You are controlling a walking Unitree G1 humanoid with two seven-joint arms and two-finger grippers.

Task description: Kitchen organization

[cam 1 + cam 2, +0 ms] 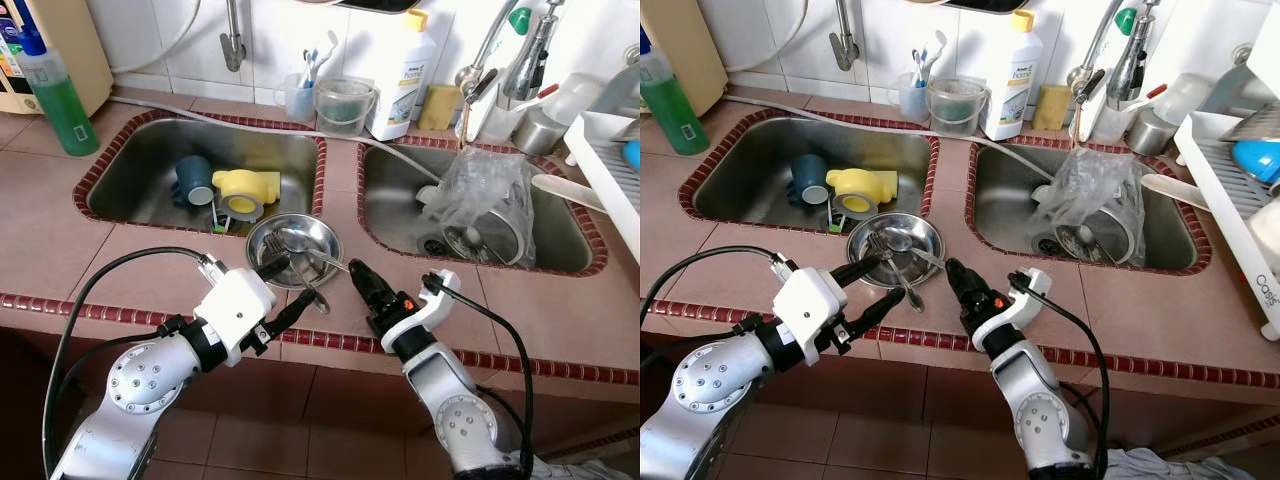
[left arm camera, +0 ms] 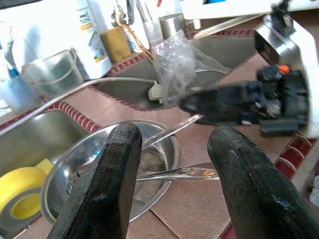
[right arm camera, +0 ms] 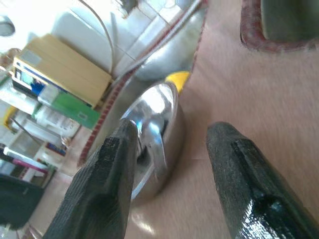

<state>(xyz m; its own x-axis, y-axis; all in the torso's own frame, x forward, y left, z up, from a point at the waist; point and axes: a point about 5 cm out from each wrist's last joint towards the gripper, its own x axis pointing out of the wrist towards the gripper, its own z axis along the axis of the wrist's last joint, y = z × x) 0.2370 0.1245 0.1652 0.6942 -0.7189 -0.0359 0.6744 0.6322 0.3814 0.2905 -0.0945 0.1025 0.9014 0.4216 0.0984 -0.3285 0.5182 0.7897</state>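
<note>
A steel bowl (image 1: pixel 325 238) holding a spoon and a fork stands on the tiled counter between the two sinks. One spoon handle (image 1: pixel 328 262) sticks out over its rim to the right. My left gripper (image 1: pixel 287 286) is open at the bowl's near rim, with one finger over the edge; the left wrist view shows the bowl (image 2: pixel 65 174) and a spoon handle (image 2: pixel 179 173) between the fingers. My right gripper (image 1: pixel 354 270) is open just right of the bowl and low over the counter, with the bowl (image 3: pixel 162 107) ahead of it.
The left sink (image 1: pixel 130 175) holds a blue mug (image 1: pixel 192 180), a yellow mug (image 1: pixel 247 186) and a tape roll (image 1: pixel 240 206). A plastic bag (image 1: pixel 485 195) lies over a pot in the right sink. A green bottle (image 1: pixel 58 100), a white bottle (image 1: pixel 402 85) and a dish rack (image 1: pixel 610 160) line the back and right side.
</note>
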